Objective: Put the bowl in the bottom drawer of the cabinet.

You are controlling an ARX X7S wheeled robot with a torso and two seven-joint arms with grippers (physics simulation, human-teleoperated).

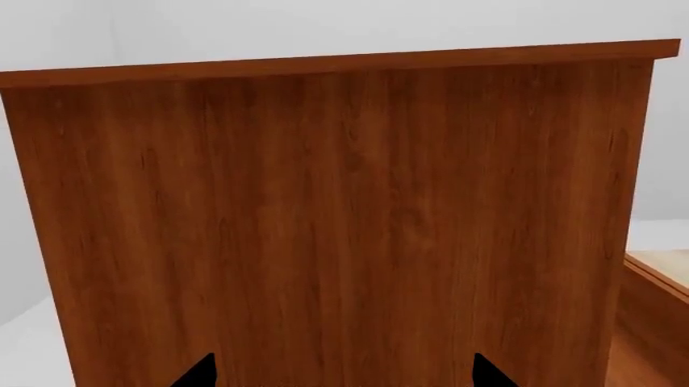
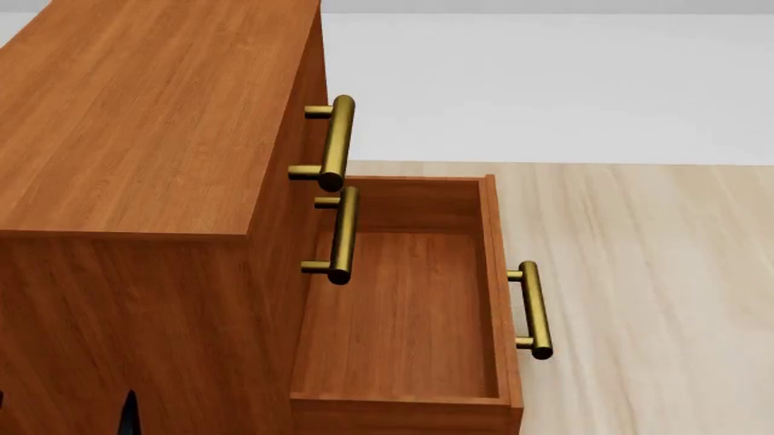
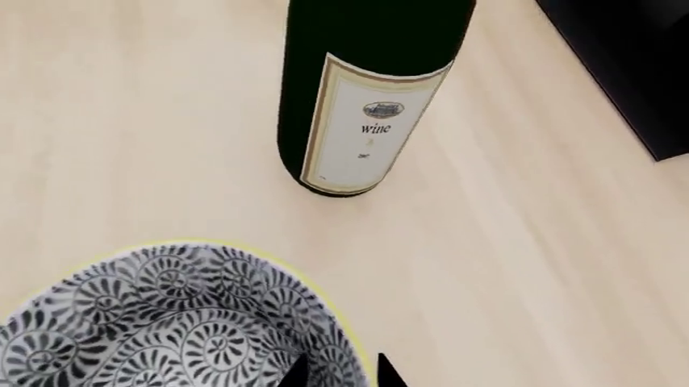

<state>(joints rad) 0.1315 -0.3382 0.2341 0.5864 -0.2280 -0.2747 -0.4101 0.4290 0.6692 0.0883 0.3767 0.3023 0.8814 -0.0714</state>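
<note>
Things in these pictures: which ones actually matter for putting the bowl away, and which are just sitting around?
Part of the job:
bowl
bottom drawer, pulled open
cabinet
right gripper, at the bowl's rim

Just lying about:
wine bottle
black base

The cabinet (image 2: pixel 145 118) is showing reddish-brown wood grain with a smooth satin sheen, and the bottom drawer (image 2: pixel 405 308) is matching it. Its brass handles (image 2: pixel 343 145) are gleaming like polished metal. The bowl (image 3: pixel 173 322) is looking like glazed patterned ceramic, the wine bottle (image 3: pixel 366 89) is appearing as dark glossy glass with a matt paper label, and the counter (image 3: pixel 129 129) is showing pale matt wood.
</note>
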